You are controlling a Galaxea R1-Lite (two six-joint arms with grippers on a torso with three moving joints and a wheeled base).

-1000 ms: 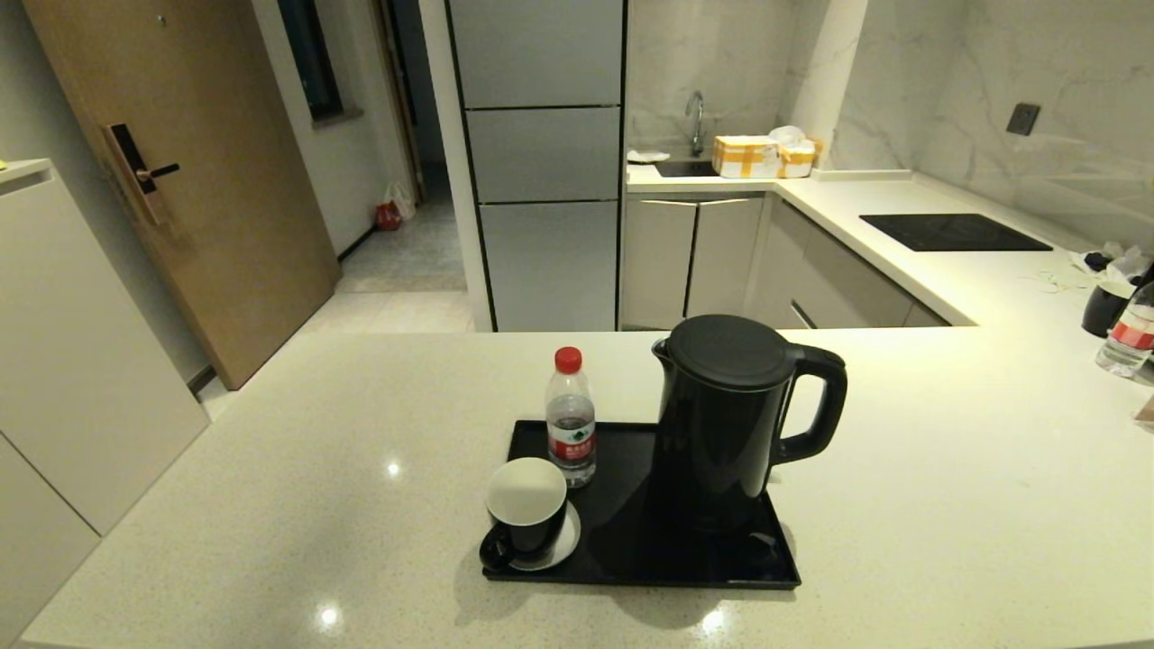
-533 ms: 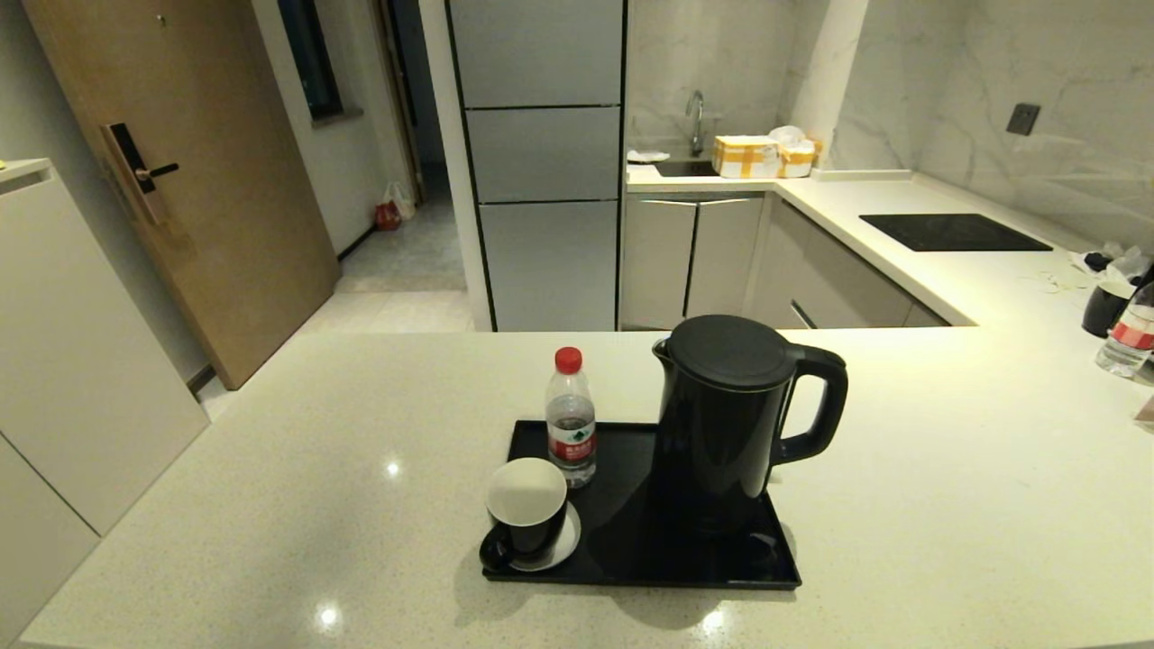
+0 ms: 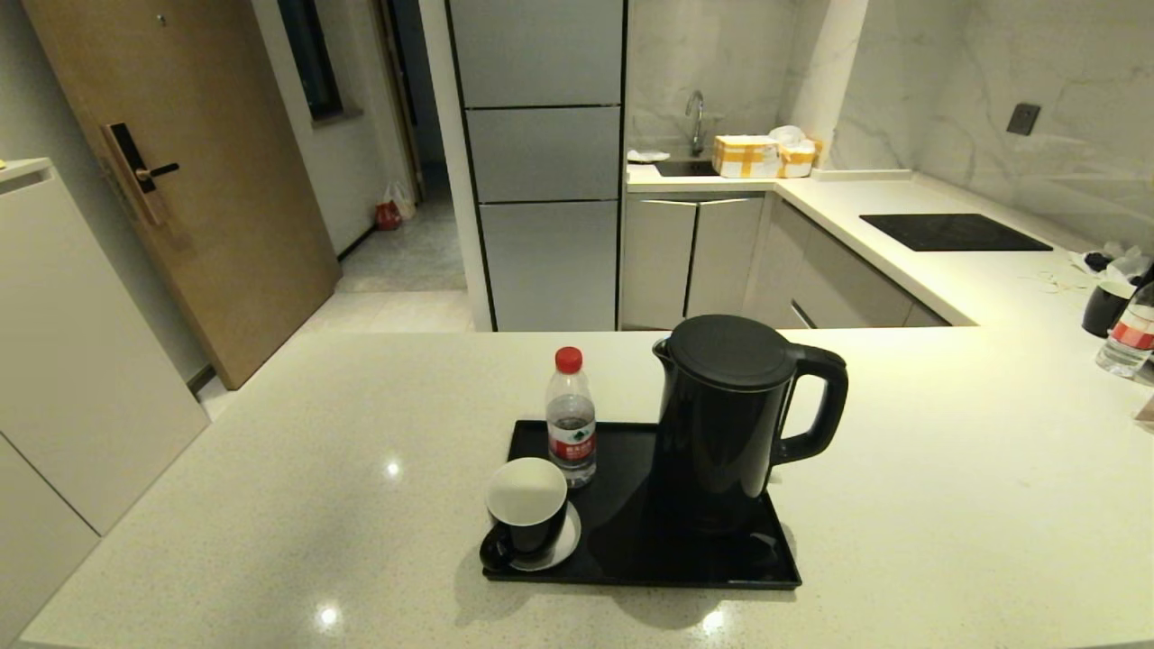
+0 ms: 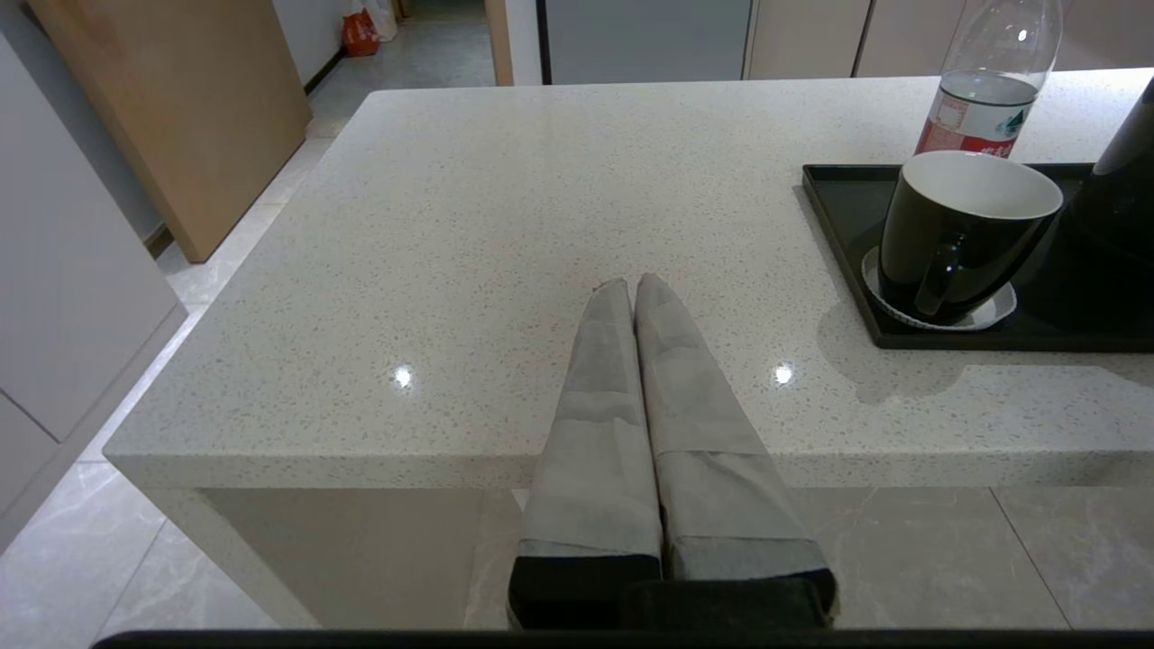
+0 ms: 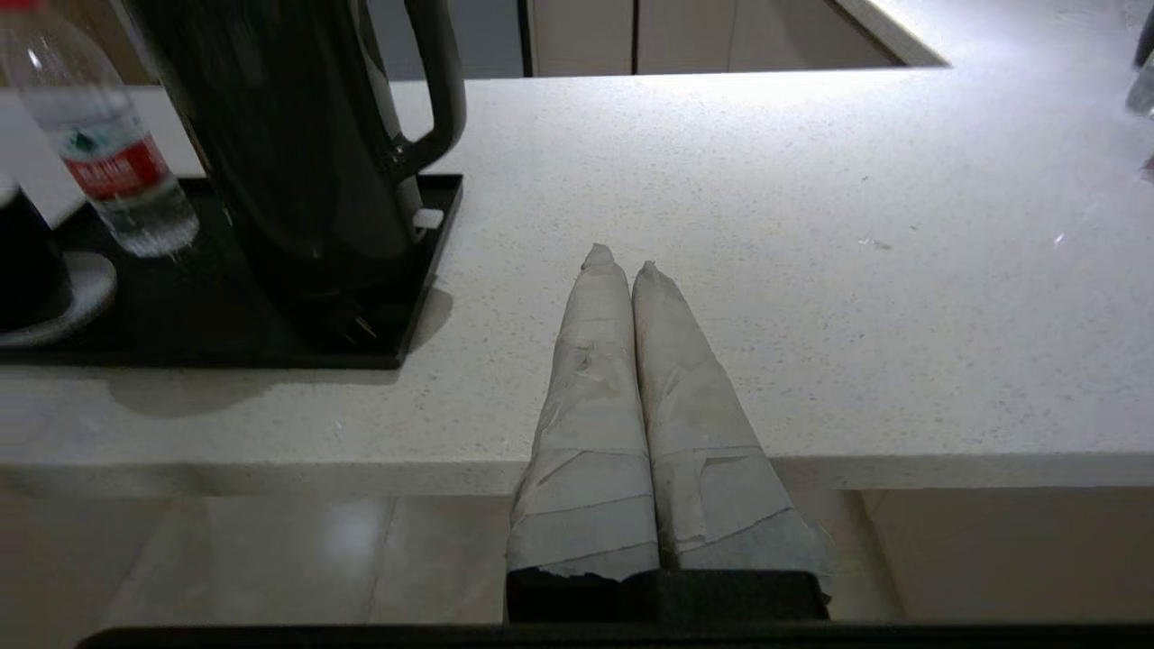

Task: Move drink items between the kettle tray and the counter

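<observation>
One kettle (image 3: pixel 726 419), one kettle tray (image 3: pixel 631 559).

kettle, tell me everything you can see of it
The kettle is tall, glossy black, apparently plastic, with a flat closed lid, a small spout facing left and a big loop handle on its right. It stands upright on the right half of the black tray, beside the water bottle and cup. No gripper touches it.
</observation>
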